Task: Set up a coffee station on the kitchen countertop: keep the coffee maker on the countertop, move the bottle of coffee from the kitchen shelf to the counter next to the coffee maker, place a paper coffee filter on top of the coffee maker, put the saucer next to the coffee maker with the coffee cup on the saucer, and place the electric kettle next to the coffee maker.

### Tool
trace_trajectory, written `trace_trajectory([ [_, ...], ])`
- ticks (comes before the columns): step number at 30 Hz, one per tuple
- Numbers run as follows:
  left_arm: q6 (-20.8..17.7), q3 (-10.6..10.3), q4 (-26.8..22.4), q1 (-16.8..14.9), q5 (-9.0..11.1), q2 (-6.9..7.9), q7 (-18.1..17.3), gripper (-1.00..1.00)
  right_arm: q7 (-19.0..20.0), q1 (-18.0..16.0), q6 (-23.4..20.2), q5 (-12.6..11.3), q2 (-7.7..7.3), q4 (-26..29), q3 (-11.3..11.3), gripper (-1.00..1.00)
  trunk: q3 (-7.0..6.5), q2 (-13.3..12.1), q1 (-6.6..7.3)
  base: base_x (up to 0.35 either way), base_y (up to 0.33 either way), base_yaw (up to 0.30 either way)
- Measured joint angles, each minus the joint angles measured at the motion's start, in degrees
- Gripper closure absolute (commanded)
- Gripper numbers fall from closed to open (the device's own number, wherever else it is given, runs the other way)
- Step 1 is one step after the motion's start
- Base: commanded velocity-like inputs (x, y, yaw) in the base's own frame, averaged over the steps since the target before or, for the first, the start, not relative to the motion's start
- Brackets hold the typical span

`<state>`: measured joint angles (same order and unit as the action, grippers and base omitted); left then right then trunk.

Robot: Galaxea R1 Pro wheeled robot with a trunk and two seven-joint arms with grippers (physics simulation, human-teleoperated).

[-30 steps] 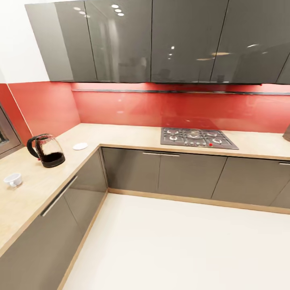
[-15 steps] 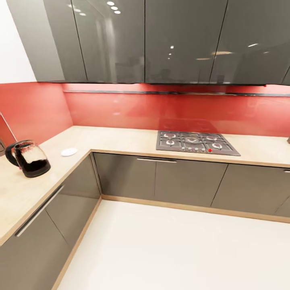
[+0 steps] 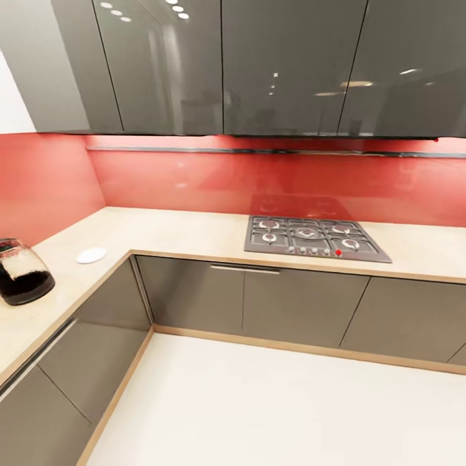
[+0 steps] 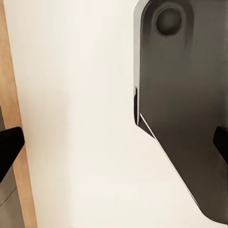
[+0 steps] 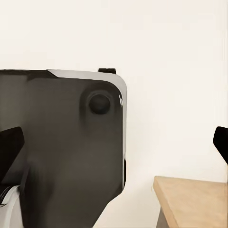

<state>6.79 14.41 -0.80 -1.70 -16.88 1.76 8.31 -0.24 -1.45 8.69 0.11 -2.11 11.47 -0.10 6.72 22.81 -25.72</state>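
Observation:
The electric kettle (image 3: 22, 279), clear glass with a dark lower half, stands on the kitchen countertop (image 3: 181, 230) at the head view's left edge, partly cut off. The white saucer (image 3: 91, 255) lies a little beyond it, near the counter's inner corner. My left gripper (image 4: 114, 145) is open, its dark fingertips at the two sides of the left wrist view with only white floor and the robot's dark base between them. My right gripper (image 5: 114, 142) is open as well, holding nothing.
A steel gas hob (image 3: 315, 237) is set into the back counter under glossy grey wall cabinets (image 3: 285, 65) and a red backsplash. Grey cabinet fronts (image 3: 246, 301) line the L-shaped counter. White floor (image 3: 278, 408) lies in front.
The camera has moved forward, so the kettle and saucer sit further left in the picture and the white cup has left the frame. Nothing on the counter has moved.

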Motion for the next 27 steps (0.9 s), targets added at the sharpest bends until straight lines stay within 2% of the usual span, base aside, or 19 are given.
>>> trace_trajectory([
  [7,0.0,0.0,0.0,0.0,0.0,0.00,0.0,-1.00,0.0,0.0,0.0,0.0,0.00,0.0,0.0,-1.00,0.00,0.0,0.00,0.315,-0.135,0.091],
  [12,0.0,0.0,0.0,0.0,0.0,0.00,0.0,-1.00,0.0,0.0,0.0,0.0,0.00,0.0,0.0,-1.00,0.00,0.0,0.00,0.312,-0.138,0.261],
  [18,2.5,0.1,0.0,0.0,0.1,0.00,0.0,-1.00,0.0,0.0,0.0,0.0,0.00,0.0,0.0,-1.00,0.00,0.0,0.00,0.278,-0.169,0.275],
  [27,3.2,0.2,0.0,0.1,0.2,0.09,0.0,-1.00,0.0,0.0,0.0,0.0,0.00,0.0,0.0,-1.00,0.00,0.0,-0.01,0.205,-0.216,0.277],
])
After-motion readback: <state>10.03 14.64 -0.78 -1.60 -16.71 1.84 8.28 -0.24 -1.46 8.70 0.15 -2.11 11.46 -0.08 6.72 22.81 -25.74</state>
